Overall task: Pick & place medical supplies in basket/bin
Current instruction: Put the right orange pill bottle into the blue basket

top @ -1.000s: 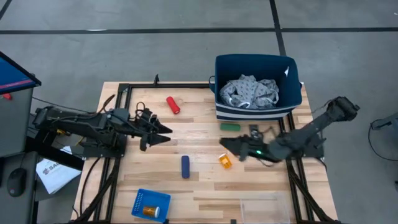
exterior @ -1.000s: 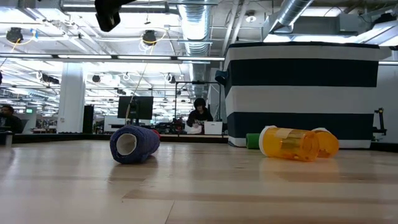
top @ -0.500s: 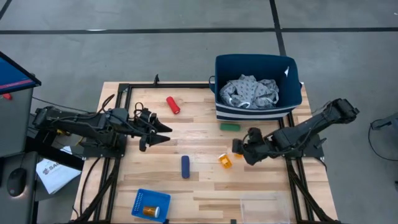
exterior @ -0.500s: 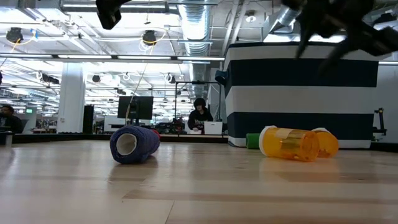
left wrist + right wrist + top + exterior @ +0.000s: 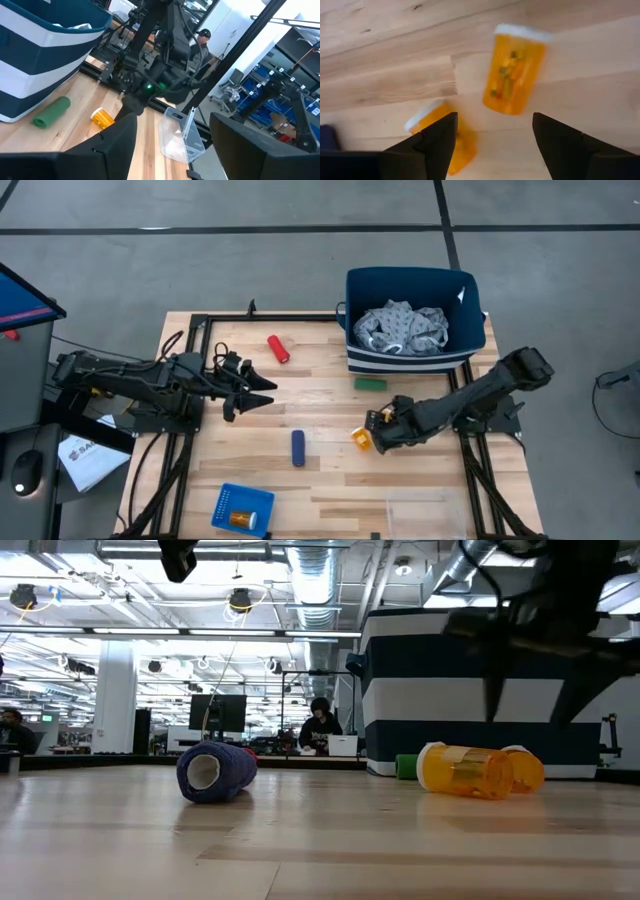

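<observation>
Two orange pill bottles (image 5: 516, 72) (image 5: 445, 135) lie on their sides on the wooden table; the low view shows them side by side (image 5: 465, 770) (image 5: 525, 768). My right gripper (image 5: 493, 117) (image 5: 376, 436) hangs open right above them, fingers pointing down, touching neither. My left gripper (image 5: 262, 392) waits open over the table's left half. The grey patterned cloth (image 5: 405, 325) lies inside the navy striped bin (image 5: 415, 358). Red (image 5: 278, 348), green (image 5: 370, 384) and dark blue (image 5: 298, 447) cylinders lie on the table.
The small blue basket (image 5: 228, 502) at the near edge holds another orange bottle (image 5: 242, 520). The clear tray (image 5: 425, 515) sits at the near right. A black frame (image 5: 300, 317) runs along the table's edges. People sit in the room behind the table.
My right gripper drew back from pointing level toward the table's left, tipped its fingers downward, then shifted toward the near-left and came down over the orange bottles. The bottles and other things have stayed in place.
</observation>
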`<action>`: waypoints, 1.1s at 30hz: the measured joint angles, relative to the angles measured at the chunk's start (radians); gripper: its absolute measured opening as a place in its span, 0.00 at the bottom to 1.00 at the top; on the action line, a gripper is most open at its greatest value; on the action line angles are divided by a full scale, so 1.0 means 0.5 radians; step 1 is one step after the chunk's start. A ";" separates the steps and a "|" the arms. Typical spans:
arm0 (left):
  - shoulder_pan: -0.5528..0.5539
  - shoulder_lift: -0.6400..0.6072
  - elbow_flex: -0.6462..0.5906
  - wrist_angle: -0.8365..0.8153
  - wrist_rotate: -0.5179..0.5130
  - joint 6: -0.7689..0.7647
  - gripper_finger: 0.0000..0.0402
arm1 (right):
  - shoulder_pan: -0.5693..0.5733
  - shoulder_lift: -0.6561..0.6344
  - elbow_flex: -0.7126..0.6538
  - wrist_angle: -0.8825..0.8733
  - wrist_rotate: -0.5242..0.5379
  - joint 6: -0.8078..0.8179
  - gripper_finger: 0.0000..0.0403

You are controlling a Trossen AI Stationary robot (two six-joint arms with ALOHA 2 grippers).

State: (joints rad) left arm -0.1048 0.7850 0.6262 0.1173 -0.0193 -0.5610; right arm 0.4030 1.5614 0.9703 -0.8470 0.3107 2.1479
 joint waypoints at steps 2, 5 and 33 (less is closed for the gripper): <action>-0.001 0.001 0.000 0.006 0.000 -0.002 0.60 | -0.021 0.041 0.000 -0.002 0.000 0.000 0.63; -0.001 0.001 0.000 0.016 0.001 -0.033 0.60 | -0.029 0.104 0.000 0.011 0.000 -0.001 0.64; -0.001 0.001 0.000 0.068 0.018 -0.095 0.60 | -0.063 0.310 -0.127 0.125 -0.111 -0.009 0.64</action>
State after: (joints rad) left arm -0.1051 0.7853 0.6262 0.1513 -0.0105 -0.6083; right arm 0.3715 1.7164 0.9066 -0.7845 0.2554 2.1434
